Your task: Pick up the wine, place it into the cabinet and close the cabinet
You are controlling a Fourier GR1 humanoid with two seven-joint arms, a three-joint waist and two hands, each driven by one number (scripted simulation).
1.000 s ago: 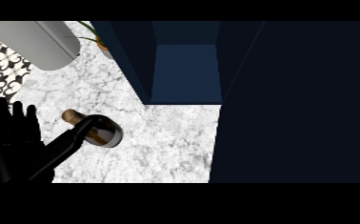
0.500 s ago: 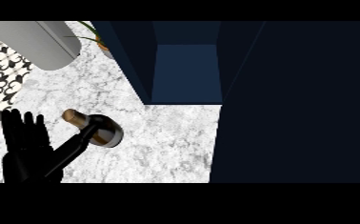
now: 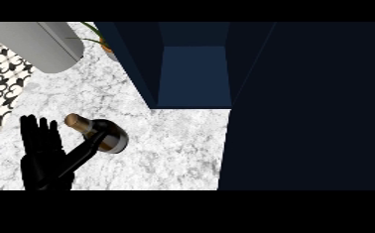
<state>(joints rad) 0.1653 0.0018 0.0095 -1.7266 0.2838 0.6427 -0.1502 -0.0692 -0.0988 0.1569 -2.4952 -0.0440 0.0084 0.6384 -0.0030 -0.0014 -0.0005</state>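
Note:
The wine bottle (image 3: 107, 135) stands on the marble counter (image 3: 168, 152), dark with a brown cork end leaning toward the upper left. My left hand (image 3: 42, 152) is at the lower left, just left of the bottle, fingers straight and pointing up. Its thumb (image 3: 79, 153) stretches right and passes in front of the bottle; nothing is curled round the bottle. Up and to the right, the cabinet (image 3: 194, 73) is open, showing a blue inside. My right hand does not show.
The dark cabinet door (image 3: 300, 108) fills the right side down to the lower edge. A grey rounded object (image 3: 40, 43) lies at the top left, with a plant (image 3: 97, 37) beside it and a black-and-white patterned surface (image 3: 11, 76) at the left edge.
My left hand has moved right and come further into view, closing on the bottle; its thumb still only passes in front of the bottle. The bottle has stayed in place.

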